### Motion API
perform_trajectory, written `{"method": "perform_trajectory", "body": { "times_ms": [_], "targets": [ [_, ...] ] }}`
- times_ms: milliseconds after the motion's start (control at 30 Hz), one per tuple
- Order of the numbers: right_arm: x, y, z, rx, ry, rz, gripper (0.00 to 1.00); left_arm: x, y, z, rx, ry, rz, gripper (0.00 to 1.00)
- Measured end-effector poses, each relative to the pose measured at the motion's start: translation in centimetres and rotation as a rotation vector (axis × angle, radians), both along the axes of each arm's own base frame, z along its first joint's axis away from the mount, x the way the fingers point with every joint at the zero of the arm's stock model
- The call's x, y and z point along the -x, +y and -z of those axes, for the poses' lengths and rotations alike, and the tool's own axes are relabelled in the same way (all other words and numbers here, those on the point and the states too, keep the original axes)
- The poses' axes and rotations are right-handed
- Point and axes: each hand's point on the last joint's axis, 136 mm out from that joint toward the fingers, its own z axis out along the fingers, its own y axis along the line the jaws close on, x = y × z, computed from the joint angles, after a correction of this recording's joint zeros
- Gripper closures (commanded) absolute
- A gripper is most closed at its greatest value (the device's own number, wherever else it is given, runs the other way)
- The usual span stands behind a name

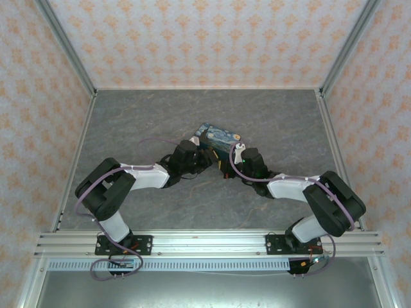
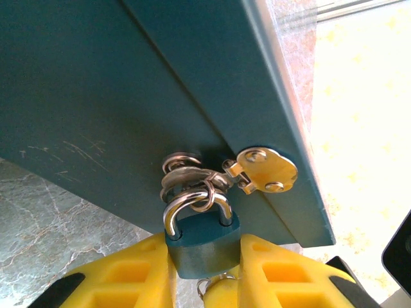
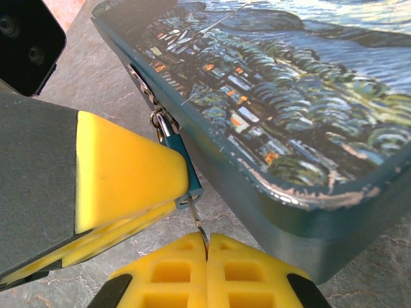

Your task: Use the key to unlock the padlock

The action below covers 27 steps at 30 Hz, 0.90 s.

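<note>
Padlock: body in smooth teal paint with a low sheen. Shackle is polished bright metal, mirror-like.
Tin box: painted metal. The plain teal face is satin with fine pale scratches. The printed lid is glossy, with paint chipped to pale along the rim.
Hasp: glossy brass-coloured metal.
Key: thin bare metal.
Left gripper and right gripper: fingers of matt yellow plastic with moulded square recesses.
Bench: smooth grey marble-pattern surface with a faint sheen.
</note>
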Motion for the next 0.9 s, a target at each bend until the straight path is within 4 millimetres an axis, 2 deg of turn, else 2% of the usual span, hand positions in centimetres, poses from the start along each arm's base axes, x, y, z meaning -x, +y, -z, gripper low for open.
{"method": "perform_trajectory", "body": {
  "times_ms": [900],
  "targets": [
    [0.03, 0.03, -0.6, -0.027, 0.008, 0.012, 1.0, -0.13, -0.08, -0.25, 0.007, -0.01, -0.001, 0.74]
  ]
}}
